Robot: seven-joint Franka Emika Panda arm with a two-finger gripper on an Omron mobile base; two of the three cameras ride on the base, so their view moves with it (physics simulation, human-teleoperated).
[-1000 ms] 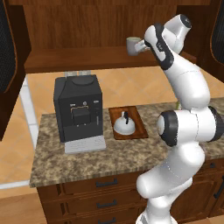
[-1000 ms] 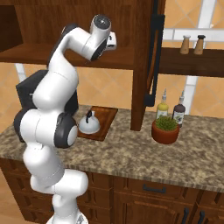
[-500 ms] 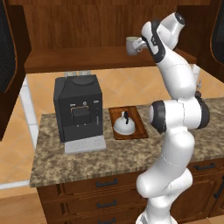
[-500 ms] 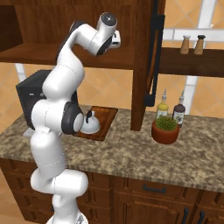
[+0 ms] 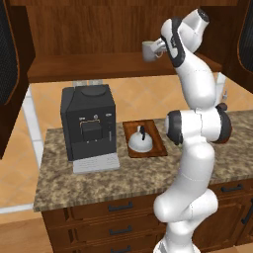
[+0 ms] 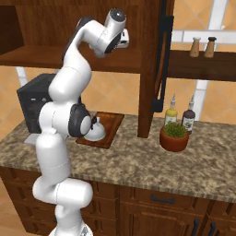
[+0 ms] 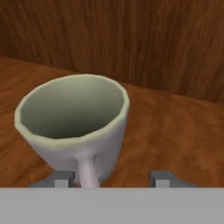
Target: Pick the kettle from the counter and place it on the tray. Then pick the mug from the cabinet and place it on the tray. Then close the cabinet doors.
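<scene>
Black coffee machine (image 5: pixel 89 126), potted plant (image 6: pixel 174 136), 2 sauce bottles (image 6: pixel 171 112)

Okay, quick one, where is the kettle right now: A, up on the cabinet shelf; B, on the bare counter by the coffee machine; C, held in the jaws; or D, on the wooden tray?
D: the kettle sits on the tray, whose rim shows around it on the counter.
</scene>
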